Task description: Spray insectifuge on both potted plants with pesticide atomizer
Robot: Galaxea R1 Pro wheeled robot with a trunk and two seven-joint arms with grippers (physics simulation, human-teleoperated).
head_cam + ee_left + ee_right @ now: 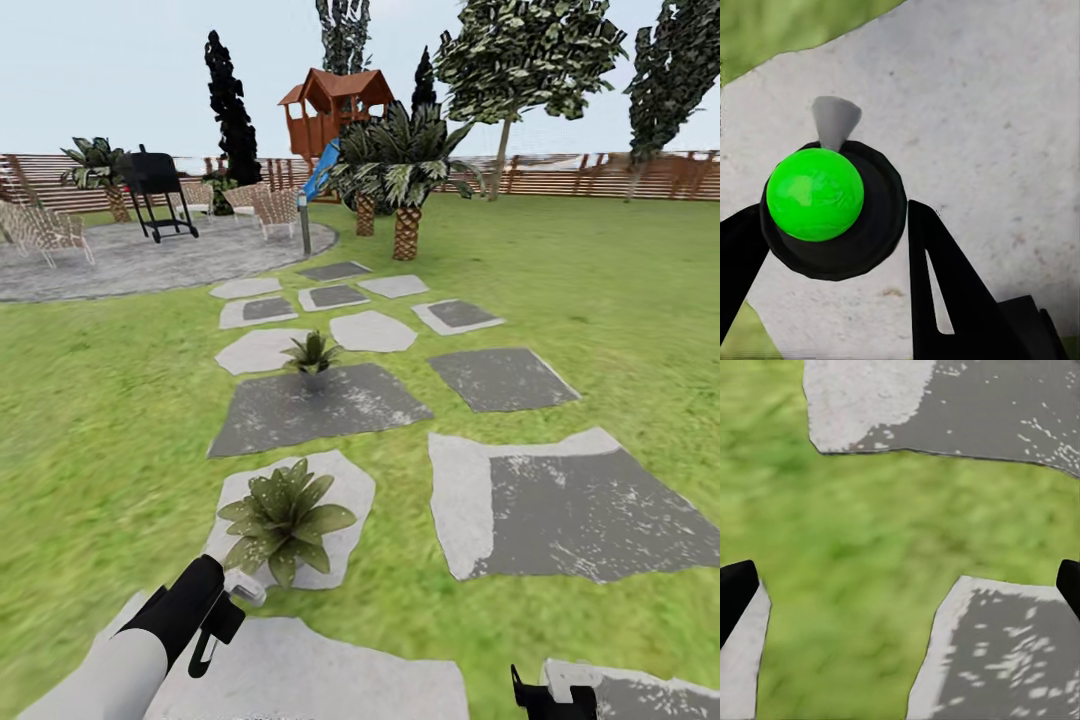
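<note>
Head view: the left end effector point(222, 612) grips the pesticide atomizer point(243, 588), whose pale spray head points toward 1 o'clock at the near potted plant point(285, 517) just beyond it; the far potted plant point(312, 355) lies well apart at 12 o'clock. The left arm is the nearer. The right end effector point(548, 692) hangs open over grass and stepping stones point(1005, 660), empty

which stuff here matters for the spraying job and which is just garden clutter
Belongs to the job:
pesticide atomizer, held in the left claw
near potted plant
far potted plant

Just lying about:
grill
chairs
playhouse
palm trees
stepping stones
</note>
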